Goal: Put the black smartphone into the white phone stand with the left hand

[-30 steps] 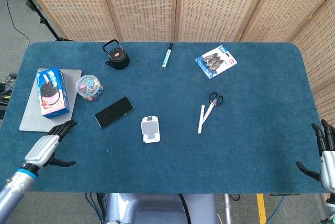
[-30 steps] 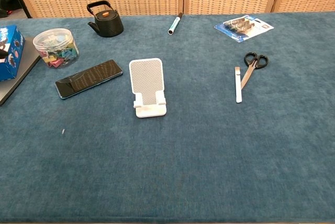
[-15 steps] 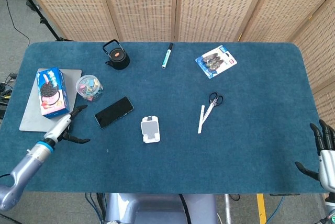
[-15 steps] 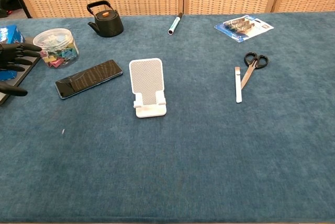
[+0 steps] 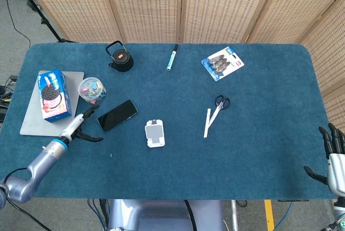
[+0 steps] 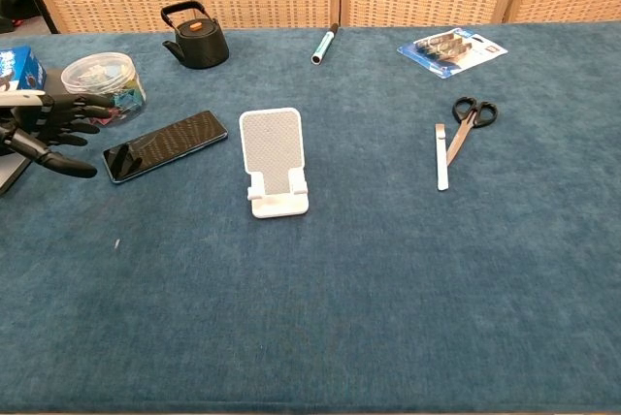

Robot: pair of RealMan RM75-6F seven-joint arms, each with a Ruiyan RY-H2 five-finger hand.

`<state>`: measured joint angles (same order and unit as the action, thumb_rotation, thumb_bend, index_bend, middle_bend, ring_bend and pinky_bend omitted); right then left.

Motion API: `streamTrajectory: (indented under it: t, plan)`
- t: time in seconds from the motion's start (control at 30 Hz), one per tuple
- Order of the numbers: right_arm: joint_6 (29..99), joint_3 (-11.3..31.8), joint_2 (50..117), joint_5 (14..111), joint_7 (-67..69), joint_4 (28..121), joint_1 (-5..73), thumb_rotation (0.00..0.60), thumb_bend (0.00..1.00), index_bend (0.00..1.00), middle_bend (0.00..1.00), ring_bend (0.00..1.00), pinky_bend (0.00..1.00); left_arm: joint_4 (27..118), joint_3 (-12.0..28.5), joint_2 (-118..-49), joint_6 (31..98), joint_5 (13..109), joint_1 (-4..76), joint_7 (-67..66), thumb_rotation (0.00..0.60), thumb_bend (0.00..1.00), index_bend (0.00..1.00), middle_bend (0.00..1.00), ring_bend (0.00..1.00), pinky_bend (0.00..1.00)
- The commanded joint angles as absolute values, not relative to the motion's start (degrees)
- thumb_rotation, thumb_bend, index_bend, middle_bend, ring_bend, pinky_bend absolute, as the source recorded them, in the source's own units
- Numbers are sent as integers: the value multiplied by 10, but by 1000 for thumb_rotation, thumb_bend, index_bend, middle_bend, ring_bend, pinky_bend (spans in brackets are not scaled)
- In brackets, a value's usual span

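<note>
- One empty left hand (image 6: 49,129), fingers spread wide, hovers just beside the flat black smartphone (image 6: 165,146).
- Grip its long edges, clear of the white plastic phone stand (image 6: 274,162).

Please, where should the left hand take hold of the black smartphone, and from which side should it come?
Probably across the long edges near the end closest to the left hand, coming from the robot's left. The black smartphone lies flat and thin on the cloth, so only its edges offer a grip, and the white phone stand leaves that side free.
</note>
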<state>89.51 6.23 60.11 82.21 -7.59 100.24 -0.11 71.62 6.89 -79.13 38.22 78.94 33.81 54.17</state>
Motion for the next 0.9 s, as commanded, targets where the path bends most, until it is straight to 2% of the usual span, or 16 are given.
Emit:
streamTrajectory:
  t: [0.03,0.5,0.9]
  plan:
    - [895,62,601,822,-76,1003,-1,600,0,0,0,0,0,713,68,-798,380,790,343,541,600,0,0,0,0,0]
    - [897,63,597,821,-69,1006,-2,600,0,0,0,0,0,752,54,-799,390,798,347,513,600,0,0,0,0,0]
    - [898,62,593,823,-61,1008,-3,600,0,0,0,0,0,811,34,-788,405,832,345,548,600,0,0,0,0,0]
